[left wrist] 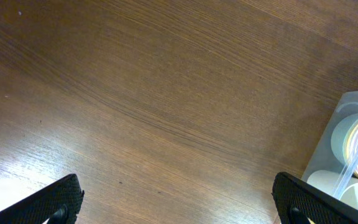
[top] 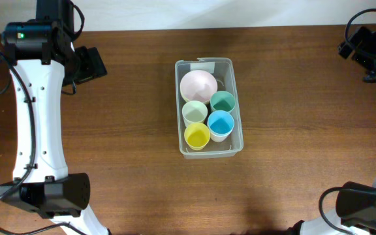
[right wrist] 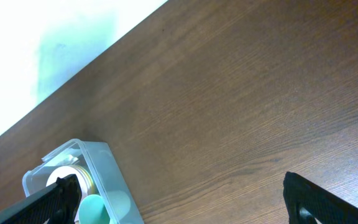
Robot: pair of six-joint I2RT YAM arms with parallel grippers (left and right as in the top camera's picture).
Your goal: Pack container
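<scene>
The clear container (top: 237, 104) stands in the middle of the wooden table. It holds a stack of pastel bowls with a pink one on top (top: 198, 85) and several small cups: green (top: 222, 102), pale (top: 194, 112), blue (top: 220, 123) and yellow (top: 197, 136). My left gripper (left wrist: 179, 202) is open and empty over bare wood, far left of the container (left wrist: 347, 106). My right gripper (right wrist: 182, 199) is open and empty at the far right; the container (right wrist: 101, 165) shows at its lower left.
The left arm's white link and base (top: 41, 130) run down the table's left side. The right arm (top: 374, 49) reaches in at the top right corner. The table's far edge meets a white wall (right wrist: 42, 43).
</scene>
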